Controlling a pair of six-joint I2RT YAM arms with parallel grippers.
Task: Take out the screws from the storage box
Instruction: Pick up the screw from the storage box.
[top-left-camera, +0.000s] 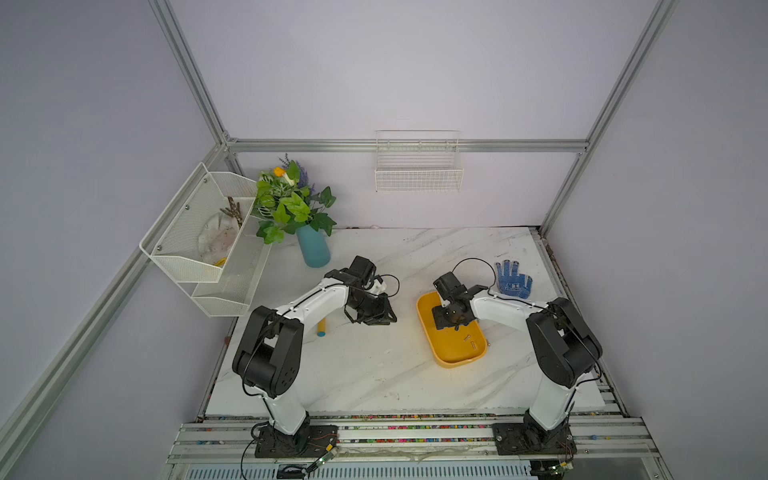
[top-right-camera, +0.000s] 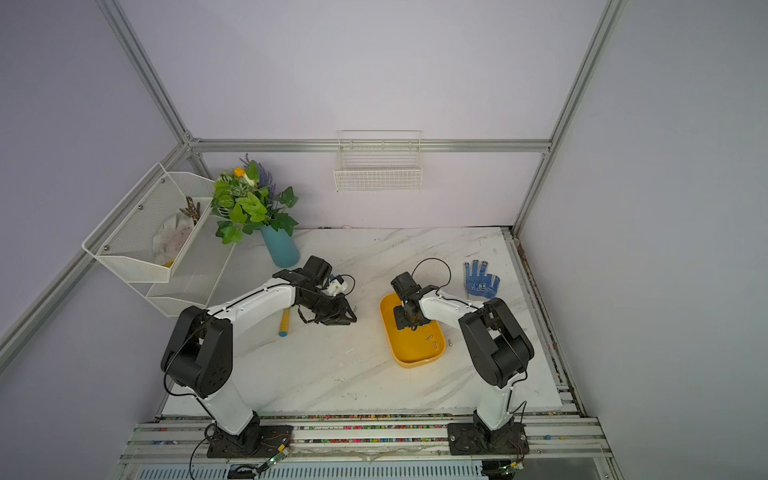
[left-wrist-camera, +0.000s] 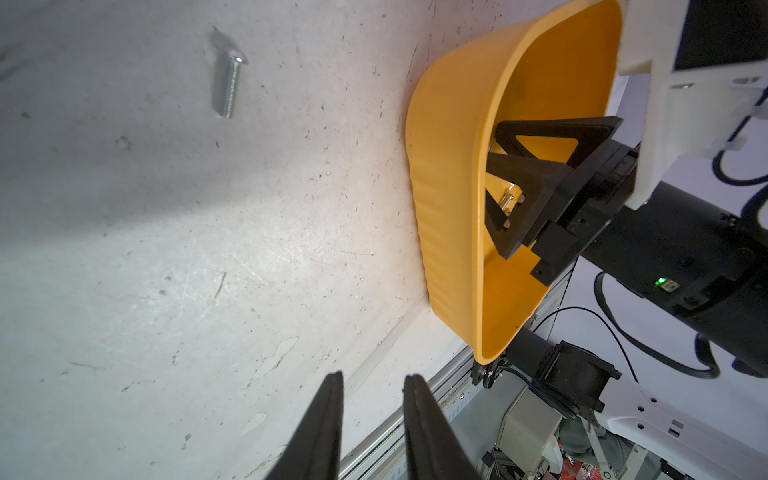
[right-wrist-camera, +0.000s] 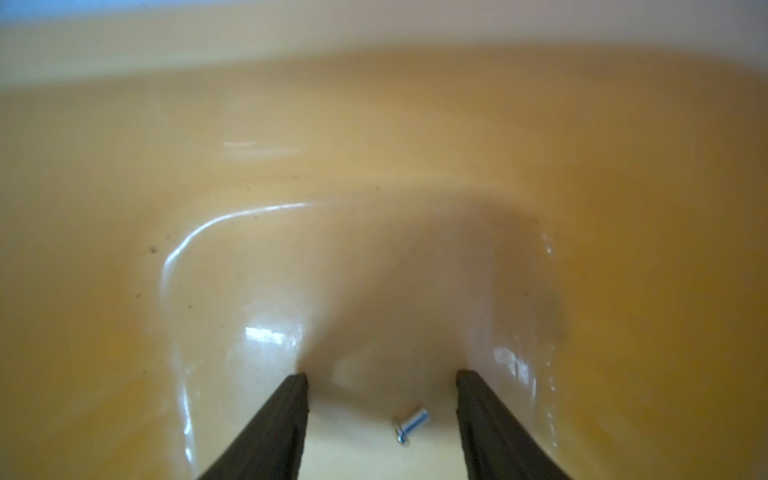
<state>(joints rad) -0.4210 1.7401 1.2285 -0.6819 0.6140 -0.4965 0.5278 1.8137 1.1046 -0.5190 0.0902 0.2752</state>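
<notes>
Marble-look table (top-left-camera: 374, 374) first, reading from the left: passing white mesh baskets (top-left-camera: 199, 232) on the left wall, a leafy plant in a teal vase (top-left-camera: 312, 249) at the far left, and a yellow-handled tool (top-left-camera: 321, 327) lying beside the left arm, none of it getting in the way. Finding the left gripper (left-wrist-camera: 372, 379) hanging low over bare marble, jaws a narrow gap apart and holding nothing, with one loose screw (left-wrist-camera: 228, 85) lying out on the table nearby. Skipping a wire basket (top-left-camera: 419, 166) up on the far wall. Arriving at the storage box (top-left-camera: 453, 362), right of centre: seeing the right gripper (right-wrist-camera: 382, 374) reaching down into its far end, jaws parted and straddling a single screw (right-wrist-camera: 411, 424) without touching it, leaving two more screws (top-left-camera: 469, 340) in the near end and another screw (top-left-camera: 489, 344) just outside the right rim. Judging this pinch the risky part: lying off-centre, nearer one finger, and probably rolling or squirting away across the glossy floor; possibly also scraping fingertips along that floor and shoving the light box, or catching the curved wall ahead. Ending at the far right with a blue dotted glove (top-left-camera: 514, 279), apart from the box and blocking nothing.
</notes>
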